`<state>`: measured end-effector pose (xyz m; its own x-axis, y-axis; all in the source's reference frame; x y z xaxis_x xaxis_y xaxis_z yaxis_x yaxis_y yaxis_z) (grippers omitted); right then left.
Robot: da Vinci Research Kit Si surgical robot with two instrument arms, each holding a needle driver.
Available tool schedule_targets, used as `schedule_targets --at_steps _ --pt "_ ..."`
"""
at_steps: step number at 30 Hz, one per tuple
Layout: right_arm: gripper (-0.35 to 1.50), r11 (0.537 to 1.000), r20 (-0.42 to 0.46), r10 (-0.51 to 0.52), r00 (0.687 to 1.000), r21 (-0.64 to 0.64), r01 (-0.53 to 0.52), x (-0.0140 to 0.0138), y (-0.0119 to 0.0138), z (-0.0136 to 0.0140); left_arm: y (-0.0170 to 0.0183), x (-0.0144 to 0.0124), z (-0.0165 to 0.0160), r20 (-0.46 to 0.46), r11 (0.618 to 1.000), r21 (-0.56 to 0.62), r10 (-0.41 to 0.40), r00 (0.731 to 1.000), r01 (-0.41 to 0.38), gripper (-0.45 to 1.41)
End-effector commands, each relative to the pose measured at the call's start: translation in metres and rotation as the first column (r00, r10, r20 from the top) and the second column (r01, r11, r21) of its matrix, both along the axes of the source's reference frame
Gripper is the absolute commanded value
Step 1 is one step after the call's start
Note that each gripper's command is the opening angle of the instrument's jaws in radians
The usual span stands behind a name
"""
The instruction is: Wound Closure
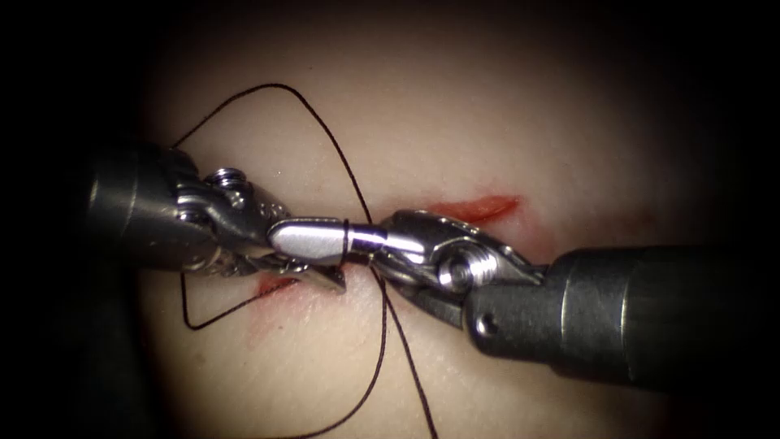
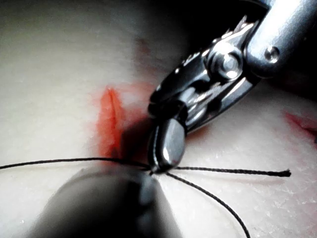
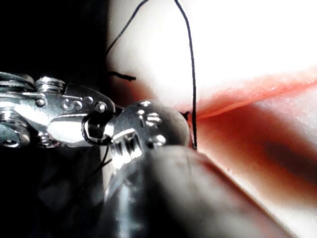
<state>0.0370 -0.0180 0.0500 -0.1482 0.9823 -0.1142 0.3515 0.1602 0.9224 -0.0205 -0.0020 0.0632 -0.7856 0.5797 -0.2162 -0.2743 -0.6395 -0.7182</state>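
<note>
Thread (image 1: 340, 167) is wound once around the right tool (image 1: 367, 238) at the middle of the cut (image 1: 479, 207), where the left tool (image 1: 321, 262) meets it tip to tip. Left tool jaws stand slightly apart; whether they grip a strand cannot be told. Right tool jaws look closed, their hold on thread unclear. Needle position cannot be determined. Judged step: knot work, a loop laid on the right tool. A cut end (image 2: 285, 173) lies on the tissue (image 1: 487, 122). Next move calls for a secure hold on that end.
</note>
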Motion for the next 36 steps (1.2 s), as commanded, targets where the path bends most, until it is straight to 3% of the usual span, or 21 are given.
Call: schedule_targets --at_steps 1,6,9,11,15,17,20,22,26,29,31,33,35,36 --pt "-0.35 0.999 0.004 -0.032 0.999 -0.004 0.032 0.0004 0.0000 -0.0002 0.0001 -0.0003 0.0004 -0.005 1.000 0.000 0.008 1.000 -0.008 -0.45" --pt "-0.35 0.985 0.077 -0.174 0.982 0.002 0.175 -0.0013 0.0001 -0.0004 0.0010 0.0008 -0.0007 0.006 1.000 -0.019 -0.005 1.000 0.005 -0.45" --pt "-0.35 0.958 0.178 -0.283 0.942 0.009 0.286 -0.0020 -0.0001 -0.0004 0.0016 0.0010 -0.0013 0.021 0.999 -0.029 -0.017 1.000 0.017 -0.45" --pt "-0.35 0.928 0.256 -0.364 0.895 0.024 0.371 -0.0024 -0.0001 -0.0005 0.0022 0.0010 -0.0017 0.029 0.998 -0.046 -0.034 0.999 0.035 -0.45" --pt "-0.35 0.838 0.385 -0.520 0.763 0.054 0.544 -0.0027 -0.0003 -0.0010 0.0031 0.0005 -0.0024 0.047 0.996 -0.054 -0.074 0.996 0.076 -0.45" --pt "-0.35 0.802 0.428 -0.558 0.711 0.057 0.595 -0.0026 -0.0005 -0.0014 0.0034 0.0003 -0.0029 0.060 0.993 -0.062 -0.093 0.994 0.097 -0.45" --pt "-0.35 0.784 0.506 -0.561 0.656 0.070 0.617 -0.0021 -0.0007 -0.0018 0.0035 0.0002 -0.0039 0.069 0.988 -0.062 -0.135 0.988 0.139 -0.45" --pt "-0.35 0.752 0.571 -0.565 0.595 0.060 0.656 -0.0014 -0.0012 -0.0024 0.0036 -0.0005 -0.0045 0.070 0.983 -0.069 -0.166 0.984 0.170 -0.45" --pt "-0.35 0.704 0.640 -0.556 0.530 0.024 0.710 -0.0010 -0.0015 -0.0033 0.0036 -0.0015 -0.0051 0.079 0.979 -0.066 -0.188 0.979 0.193 -0.45" --pt "-0.35 0.651 0.720 -0.552 0.420 0.058 0.756 -0.0010 -0.0011 -0.0041 0.0035 -0.0020 -0.0054 0.088 0.975 -0.066 -0.204 0.975 0.210 -0.45" --pt "-0.35 0.612 0.792 -0.531 0.302 0.111 0.783 -0.0013 -0.0009 -0.0043 0.0035 -0.0022 -0.0057 0.100 0.974 -0.061 -0.213 0.972 0.220 -0.45" --pt "-0.35 0.586 0.829 -0.513 0.224 0.147 0.797 -0.0017 -0.0010 -0.0044 0.0035 -0.0023 -0.0060 0.116 0.972 -0.054 -0.221 0.968 0.229 -0.45" --pt "-0.35 0.541 0.835 -0.528 0.153 0.191 0.819 -0.0018 -0.0009 -0.0043 0.0035 -0.0025 -0.0062 0.114 0.970 -0.058 -0.228 0.967 0.235 -0.45" --pt "-0.35 0.528 0.833 -0.535 0.141 0.200 0.825 -0.0019 -0.0009 -0.0043 0.0035 -0.0025 -0.0062 0.113 0.970 -0.058 -0.228 0.967 0.236 -0.45"
